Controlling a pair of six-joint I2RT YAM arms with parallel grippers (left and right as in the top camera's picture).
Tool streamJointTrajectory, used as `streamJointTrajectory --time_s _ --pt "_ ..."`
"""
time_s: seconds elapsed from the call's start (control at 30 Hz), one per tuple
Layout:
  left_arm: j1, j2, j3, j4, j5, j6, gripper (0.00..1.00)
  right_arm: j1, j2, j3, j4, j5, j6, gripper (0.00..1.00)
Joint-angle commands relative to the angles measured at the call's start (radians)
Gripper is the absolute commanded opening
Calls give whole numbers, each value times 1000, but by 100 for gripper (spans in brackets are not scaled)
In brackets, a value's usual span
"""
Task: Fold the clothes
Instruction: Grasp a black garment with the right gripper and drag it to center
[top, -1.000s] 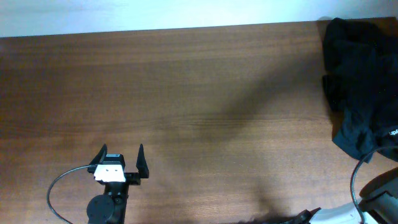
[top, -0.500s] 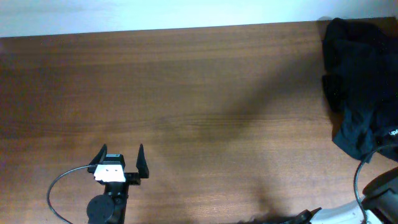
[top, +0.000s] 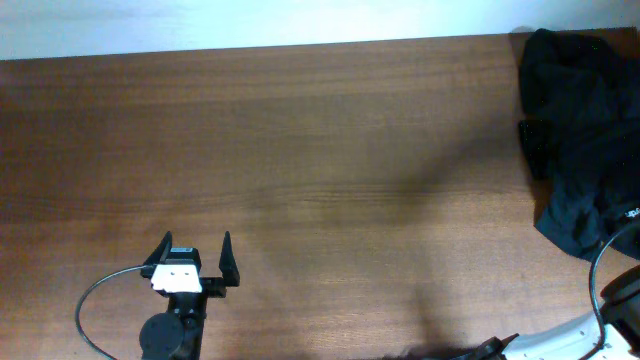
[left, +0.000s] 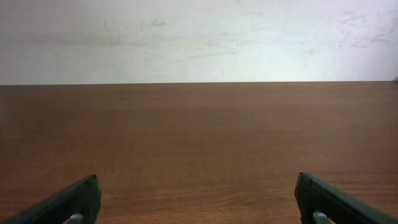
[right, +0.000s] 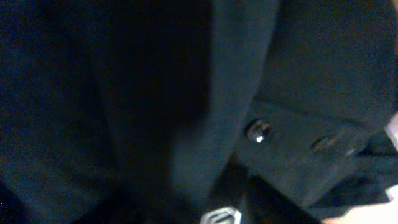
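Black clothes (top: 580, 130) are heaped far right on the wooden table (top: 330, 150), long axis near-to-far, white wall (left: 199, 37) beyond; left gripper (top: 196, 250) is spread, right gripper is half open, whether it is moving cannot be told.

Lab setup: wooden table (top: 300, 150), white wall (left: 199, 37)

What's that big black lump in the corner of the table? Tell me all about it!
It's a heap of black clothes, soft-looking, crumpled and not folded, lying on the far right corner of the brown wooden table. It runs past the picture's right edge. A tiny white mark shows near its lower side.
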Motion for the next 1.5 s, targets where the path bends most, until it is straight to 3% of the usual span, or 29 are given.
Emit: streamJointTrajectory --time_s 0.0,0.17,0.43,0.73,1.1,1.47 --pt "5 -8 -7 2 3 15 99 -3 2 13 6 -56 2 37" --pt "5 -8 -7 2 3 15 99 0 -7 17 0 -208 2 21" --pt "5 -8 -7 2 3 15 99 58 -115 21 -1 -217 -2 5" --pt "5 -8 -8 2 3 15 99 190 -332 23 -23 -214 -64 4" --pt "5 -8 -7 2 3 15 99 601 -612 23 -99 -213 -320 4" --pt "5 -8 -7 2 3 15 99 1075 -597 22 -248 -213 -391 4"
